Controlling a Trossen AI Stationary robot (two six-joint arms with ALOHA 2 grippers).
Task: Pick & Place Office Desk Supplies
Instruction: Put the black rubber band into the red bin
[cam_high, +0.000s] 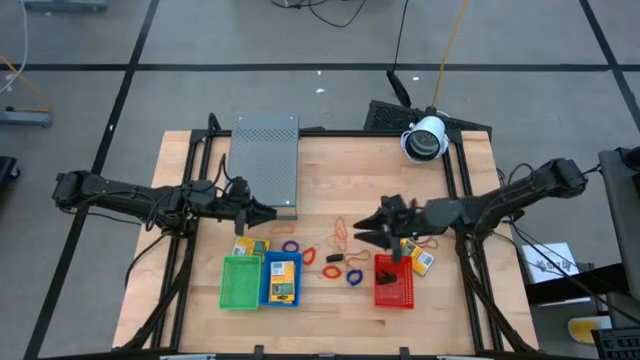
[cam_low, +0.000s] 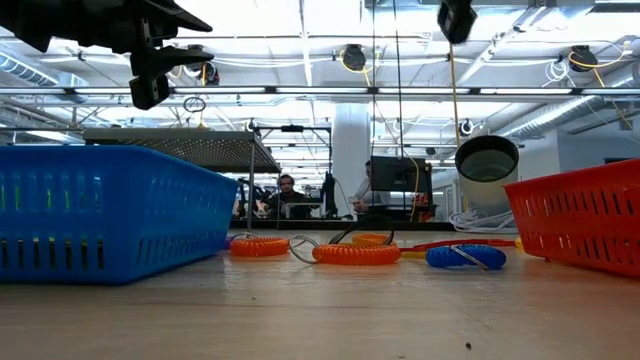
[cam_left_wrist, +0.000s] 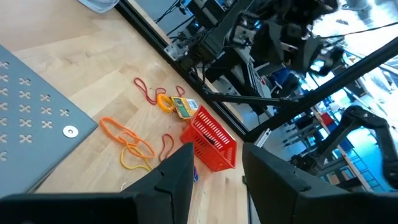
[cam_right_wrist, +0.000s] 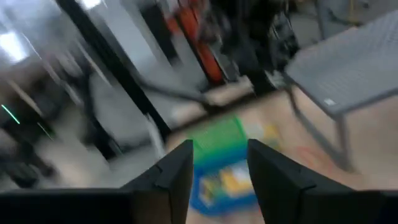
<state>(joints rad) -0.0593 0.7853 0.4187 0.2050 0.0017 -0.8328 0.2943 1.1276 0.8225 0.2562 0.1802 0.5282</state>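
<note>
Seen from above, the left claw (cam_high: 268, 213) hovers left of centre beside the grey perforated metal box (cam_high: 265, 163), fingers spread and empty. Coloured rubber-band loops (cam_high: 340, 233) and yellow packets (cam_high: 251, 246) lie mid-bench near green (cam_high: 238, 283), blue (cam_high: 281, 279) and red (cam_high: 394, 283) baskets. Right of centre, the right claw (cam_high: 364, 226) hangs spread, empty.

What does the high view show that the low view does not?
Only the high view: the green basket and the packets inside the blue basket. Only the low view: the room behind, with people at desks. Both: the grey box, parts of both grippers, the blue and red baskets and the coiled loops between them.
</note>
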